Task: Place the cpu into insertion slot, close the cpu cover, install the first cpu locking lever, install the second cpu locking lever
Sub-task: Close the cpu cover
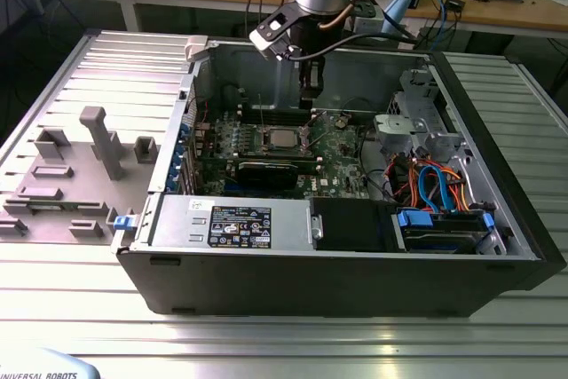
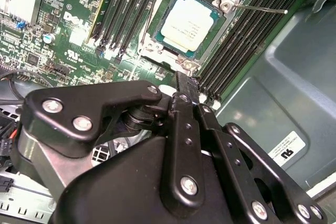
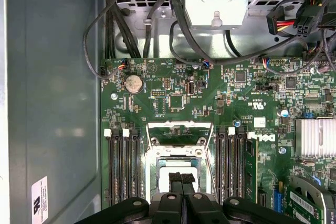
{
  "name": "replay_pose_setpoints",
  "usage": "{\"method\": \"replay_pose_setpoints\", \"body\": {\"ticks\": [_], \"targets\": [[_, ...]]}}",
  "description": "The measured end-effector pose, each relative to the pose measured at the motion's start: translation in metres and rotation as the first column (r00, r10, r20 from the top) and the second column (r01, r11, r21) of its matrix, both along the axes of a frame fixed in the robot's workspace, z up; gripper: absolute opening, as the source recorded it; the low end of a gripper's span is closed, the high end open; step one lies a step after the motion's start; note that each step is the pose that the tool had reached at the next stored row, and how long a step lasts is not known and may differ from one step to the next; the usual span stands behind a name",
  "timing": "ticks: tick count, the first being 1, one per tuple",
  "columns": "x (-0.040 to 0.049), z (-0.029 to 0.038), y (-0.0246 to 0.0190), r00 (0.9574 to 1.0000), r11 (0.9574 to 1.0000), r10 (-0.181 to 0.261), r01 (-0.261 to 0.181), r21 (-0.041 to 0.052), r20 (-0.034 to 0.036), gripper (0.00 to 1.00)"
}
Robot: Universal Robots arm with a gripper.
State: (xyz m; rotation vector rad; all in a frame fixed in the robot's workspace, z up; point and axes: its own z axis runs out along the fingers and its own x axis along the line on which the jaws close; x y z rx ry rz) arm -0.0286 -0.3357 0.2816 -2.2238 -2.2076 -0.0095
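The cpu (image 2: pixel 188 23) lies flat in the insertion slot (image 2: pixel 157 31) on the green board, silver top up; in the exterior view the cpu (image 1: pixel 282 138) sits mid-board. The cpu cover (image 3: pixel 178 134) looks tilted up off the socket at one side. A thin locking lever (image 2: pixel 260 9) sticks out free past a socket corner. My gripper (image 3: pixel 182 180) hovers above and to one side of the chip with its black fingers (image 2: pixel 181 90) pressed together and nothing between them. In the exterior view the gripper (image 1: pixel 311 100) hangs over the board's far side, behind the socket.
Long black memory slots (image 3: pixel 123 166) flank the socket on both sides. A black card (image 1: pixel 266 170) lies in front of it. A power supply (image 1: pixel 232 221), a drive bay with cables (image 1: pixel 435 185) and the case walls (image 1: pixel 497 157) enclose the board. Grey fixtures (image 1: pixel 99 139) stand outside at the exterior view's left.
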Motion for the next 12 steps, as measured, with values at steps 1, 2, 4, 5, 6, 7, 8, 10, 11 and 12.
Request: {"method": "replay_pose_setpoints", "body": {"ticks": [1, 2, 4, 5, 6, 7, 8, 10, 11, 12], "targets": [[0.0001, 0.0, 0.0, 1.0, 1.0, 0.0, 0.0, 0.0, 0.0, 0.11], [0.0002, 0.0, 0.0, 1.0, 1.0, 0.0, 0.0, 0.0, 0.0, 0.11], [0.0002, 0.0, 0.0, 1.0, 1.0, 0.0, 0.0, -0.0001, 0.0, 0.11], [0.0003, 0.0, 0.0, 1.0, 1.0, 0.0, 0.0, 0.0, 0.0, 0.11], [0.0004, 0.0, 0.0, 1.0, 1.0, 0.0, 0.0, 0.0, 0.0, 0.11], [0.0004, 0.0, 0.0, 1.0, 1.0, 0.0, 0.0, 0.0, 0.0, 0.11], [0.0015, 0.0, 0.0, 1.0, 1.0, 0.0, 0.0, 0.0, 0.0, 0.11], [0.0031, 0.0, 0.0, 1.0, 1.0, 0.0, 0.0, 0.0, 0.0001, 0.11], [0.0031, 0.0, 0.0, 1.0, 1.0, 0.0, 0.0, 0.0, 0.0, 0.11], [0.0031, 0.0, 0.0, 1.0, 1.0, 0.0, 0.0, 0.0, 0.0, 0.11]]}}
